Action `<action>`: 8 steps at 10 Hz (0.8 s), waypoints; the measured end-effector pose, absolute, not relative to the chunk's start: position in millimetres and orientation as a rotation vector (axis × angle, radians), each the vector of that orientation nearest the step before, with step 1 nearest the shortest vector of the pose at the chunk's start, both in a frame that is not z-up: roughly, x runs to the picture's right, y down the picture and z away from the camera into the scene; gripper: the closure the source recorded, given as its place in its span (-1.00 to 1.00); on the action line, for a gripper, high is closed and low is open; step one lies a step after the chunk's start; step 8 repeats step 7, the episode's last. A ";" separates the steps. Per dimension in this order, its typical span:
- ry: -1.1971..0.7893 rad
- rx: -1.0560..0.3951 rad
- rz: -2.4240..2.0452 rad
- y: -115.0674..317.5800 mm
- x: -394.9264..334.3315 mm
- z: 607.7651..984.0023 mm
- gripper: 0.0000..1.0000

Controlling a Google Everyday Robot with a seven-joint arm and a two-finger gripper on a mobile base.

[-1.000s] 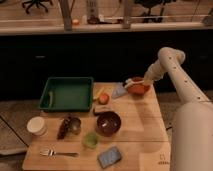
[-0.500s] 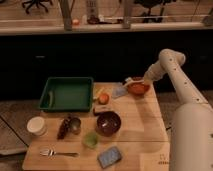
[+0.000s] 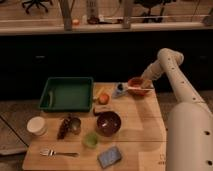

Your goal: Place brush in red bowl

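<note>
Claw spans above the red bowl (image 3: pixel 138 83) at the desk's (image 3: pixel 145 127) far edge, long axis left-right; dark fingertip sits left of the bowl, claw body running right. Claw (image 3: pixel 148 86) sits at the bowl's right side; whether it grips cannot be told. You should withdraw clear of the rim.
</note>
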State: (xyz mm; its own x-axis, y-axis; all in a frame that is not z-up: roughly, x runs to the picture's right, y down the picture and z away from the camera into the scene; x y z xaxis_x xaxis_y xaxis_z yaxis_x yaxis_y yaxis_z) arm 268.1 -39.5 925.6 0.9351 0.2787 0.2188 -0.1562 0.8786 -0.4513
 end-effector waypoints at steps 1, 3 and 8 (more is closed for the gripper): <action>-0.284 -0.445 0.230 -39.3 267.8 926.1 -0.60; -0.283 -0.447 0.232 -37.9 268.5 926.1 -0.60; -0.274 -0.459 0.241 -36.4 270.3 925.6 -0.60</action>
